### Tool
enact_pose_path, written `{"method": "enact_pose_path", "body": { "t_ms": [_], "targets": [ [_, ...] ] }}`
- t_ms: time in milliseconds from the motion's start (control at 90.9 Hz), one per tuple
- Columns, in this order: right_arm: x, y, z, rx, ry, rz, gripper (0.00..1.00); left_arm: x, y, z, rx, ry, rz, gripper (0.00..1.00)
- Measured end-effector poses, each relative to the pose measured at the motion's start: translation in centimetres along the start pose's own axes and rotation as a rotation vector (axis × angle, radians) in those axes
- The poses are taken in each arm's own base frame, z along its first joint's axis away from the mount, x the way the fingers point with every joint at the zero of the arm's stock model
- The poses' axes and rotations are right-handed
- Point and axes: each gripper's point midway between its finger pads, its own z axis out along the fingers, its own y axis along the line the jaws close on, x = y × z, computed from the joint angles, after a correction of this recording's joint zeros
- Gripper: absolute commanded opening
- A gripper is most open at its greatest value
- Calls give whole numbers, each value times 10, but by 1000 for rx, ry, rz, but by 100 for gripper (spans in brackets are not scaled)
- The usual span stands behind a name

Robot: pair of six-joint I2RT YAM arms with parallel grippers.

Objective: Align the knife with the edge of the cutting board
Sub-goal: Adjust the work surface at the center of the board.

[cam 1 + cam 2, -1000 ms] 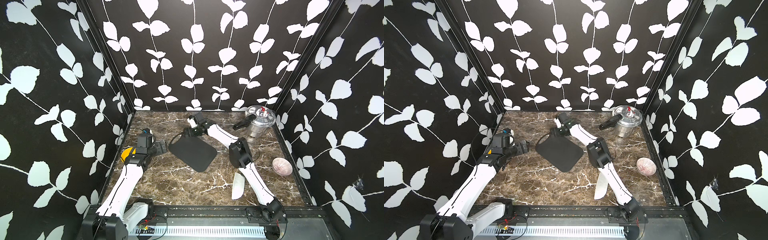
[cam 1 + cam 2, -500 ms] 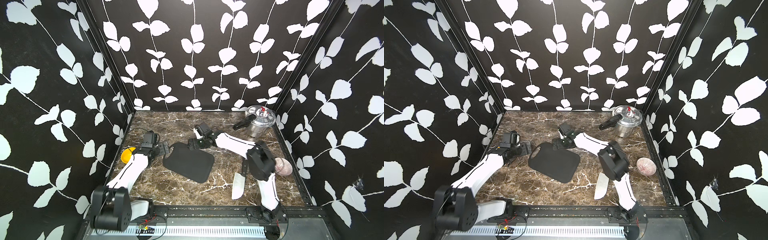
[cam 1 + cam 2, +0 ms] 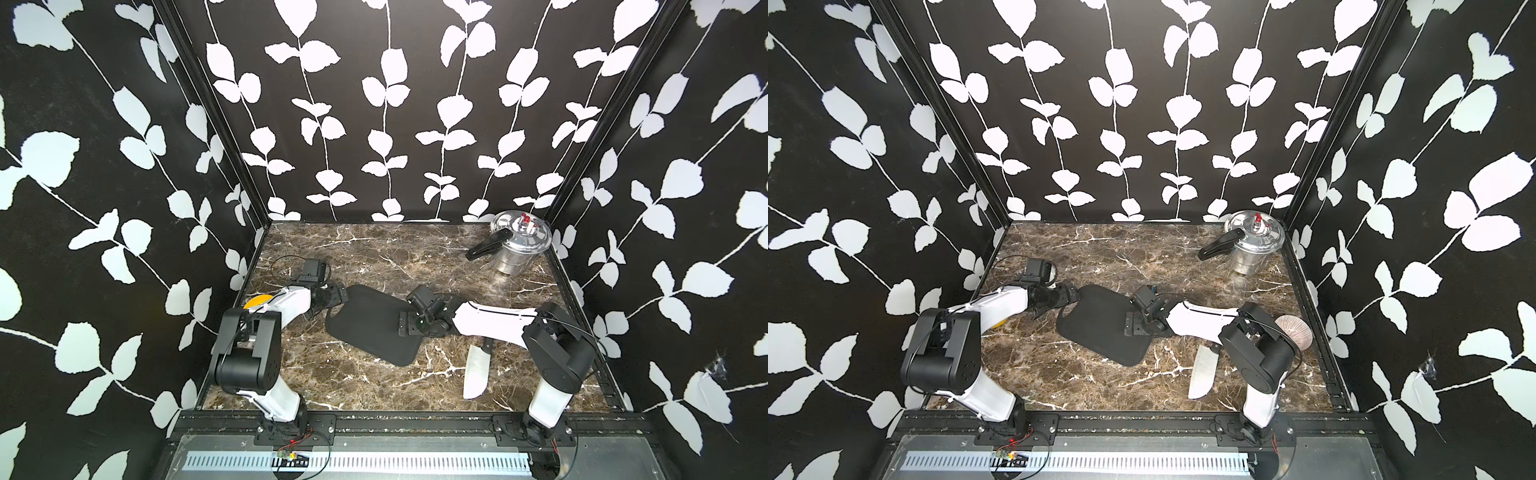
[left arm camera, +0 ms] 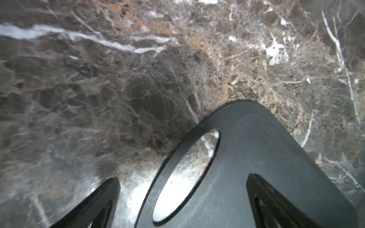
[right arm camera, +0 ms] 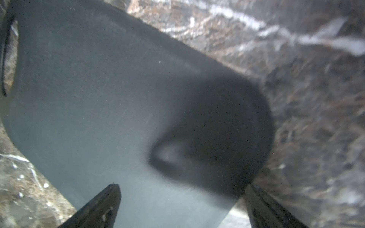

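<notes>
— Both released: right pincer (image 3: pixel 409 325) hovers over the cutting board (image 3: pixel 365 328), left pincer (image 3: pixel 340 291) at its cut-out end.
— The knife (image 3: pixel 475 370) lies apart, near the front edge of the desk (image 3: pixel 374 257); bumping the board could skew it.

Cutting board (image 3: pixel 365 324) matt black, faintly scuffed; knife (image 3: pixel 476 374) blade satin metal; tabletop (image 3: pixel 374 253) glossy marble-look; pressure cooker (image 3: pixel 521 245), 1 o'clock, polished metal.

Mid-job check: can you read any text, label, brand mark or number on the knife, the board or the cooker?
None can be read. The knife, the cutting board and the pressure cooker show no legible lettering; any marking on them is too small to make out.
</notes>
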Motion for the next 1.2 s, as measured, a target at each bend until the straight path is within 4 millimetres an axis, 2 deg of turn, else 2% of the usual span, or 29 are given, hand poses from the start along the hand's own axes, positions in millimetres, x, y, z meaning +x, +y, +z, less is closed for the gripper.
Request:
{"method": "enact_pose_path", "body": {
  "t_ms": [396,770,957,1199],
  "targets": [
    [15,10,-2,9,-9,48,99,10,-13,3,34,39,26,99],
    [28,1,-31,7,8,47,99,18,-10,5,27,52,36,98],
    [48,-10,-17,12,64,74,99,18,-9,5,24,45,40,99],
    [31,10,-8,-66,21,114,99,23,-8,3,25,47,39,98]
  ]
}}
